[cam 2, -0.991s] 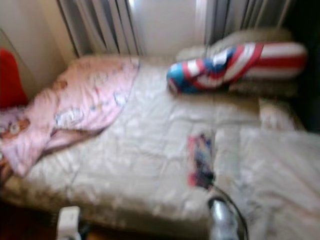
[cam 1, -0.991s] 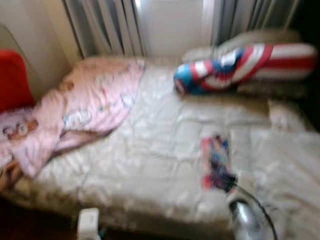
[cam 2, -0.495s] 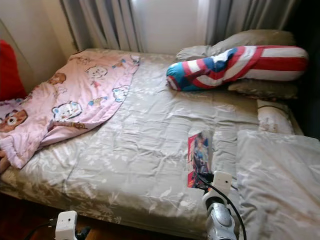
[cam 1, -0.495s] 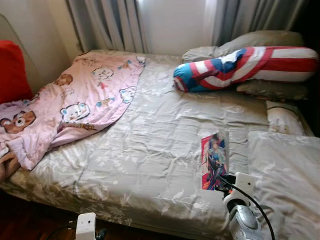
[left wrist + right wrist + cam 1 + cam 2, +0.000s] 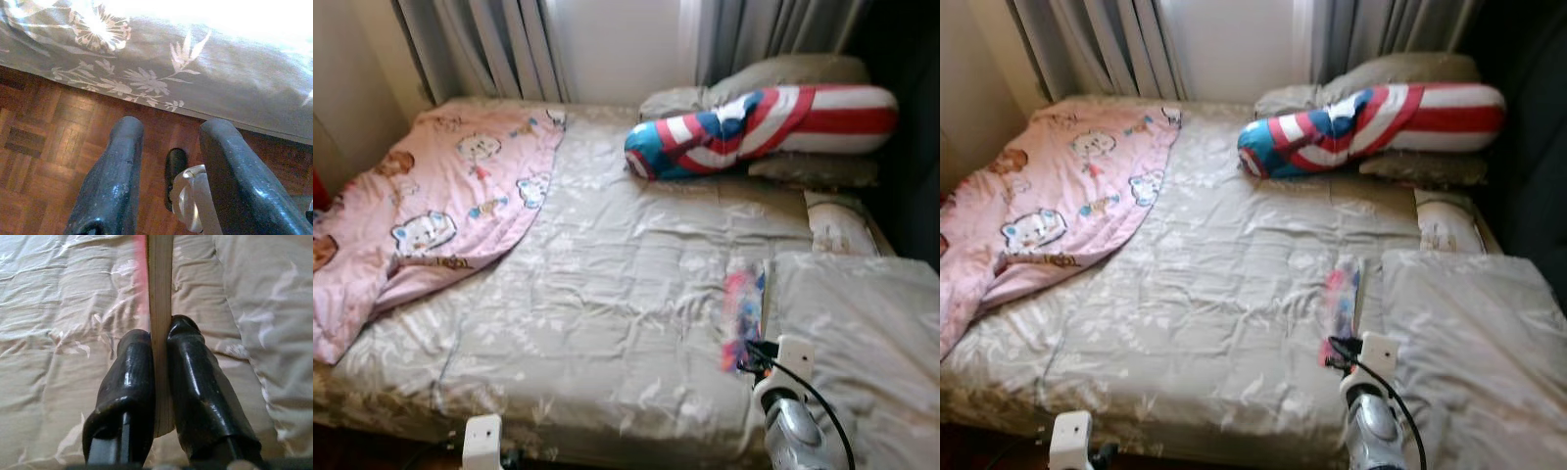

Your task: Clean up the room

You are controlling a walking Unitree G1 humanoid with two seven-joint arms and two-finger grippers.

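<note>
A thin book with a pink and blue cover stands on its edge just above the grey floral quilt, near the bed's right side. My right gripper is shut on the book's lower end, and its black fingers press both faces of the page block. From the head camera, the right gripper sits beside a grey pillow. My left gripper hangs open and empty over the wooden floor, at the quilt's hanging edge.
A pink blanket with bear prints covers the bed's left part. A red, white and blue bolster lies on grey pillows by the curtains. A small patterned pillow lies at the right edge.
The book, which had its cover facing the head camera, is now turned more edge-on in my right gripper. The camera has turned right, so the whole bed has shifted left.
</note>
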